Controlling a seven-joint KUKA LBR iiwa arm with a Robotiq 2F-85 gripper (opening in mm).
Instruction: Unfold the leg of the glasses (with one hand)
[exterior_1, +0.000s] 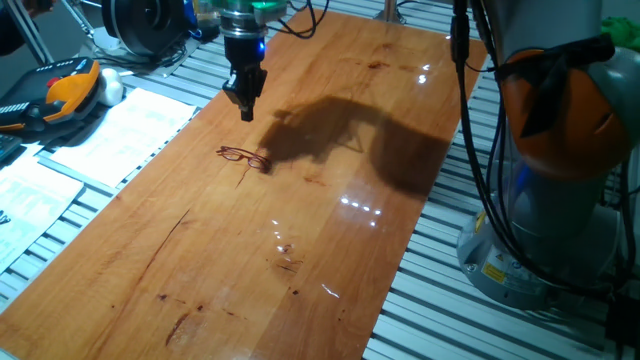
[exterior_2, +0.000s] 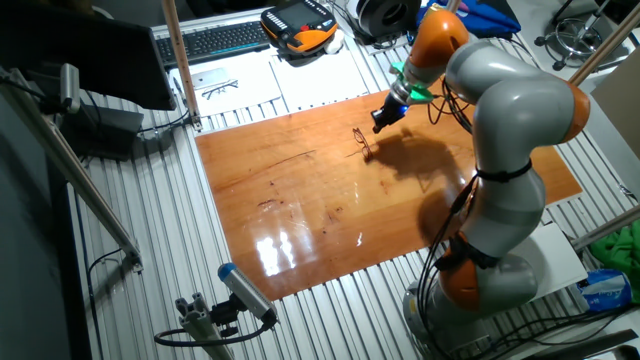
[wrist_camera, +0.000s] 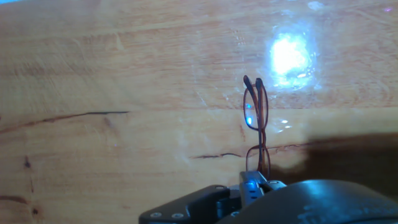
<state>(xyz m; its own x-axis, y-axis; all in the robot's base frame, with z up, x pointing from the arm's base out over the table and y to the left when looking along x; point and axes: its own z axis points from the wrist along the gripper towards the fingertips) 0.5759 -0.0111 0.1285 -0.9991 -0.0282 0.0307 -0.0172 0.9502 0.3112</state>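
Where glasses (wrist_camera: 256, 121) lie folded, hand (exterior_1: 244, 103) above, jaws shut.

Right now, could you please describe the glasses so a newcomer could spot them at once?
Look at the wooden board on the slatted table. Just below the gripper, on its shadow's edge, lie the glasses: a thin reddish-brown wire frame, the only loose thing on the wood.

One fixed view sits low at the wooden table (exterior_1: 300, 230), looking along its length w/ the arm base at right. The other fixed view looks down from high & farther off, from the table's long side. Hand view is close to the tabletop; all three share the glasses (exterior_1: 243, 156) (exterior_2: 361, 139) (wrist_camera: 257, 124).
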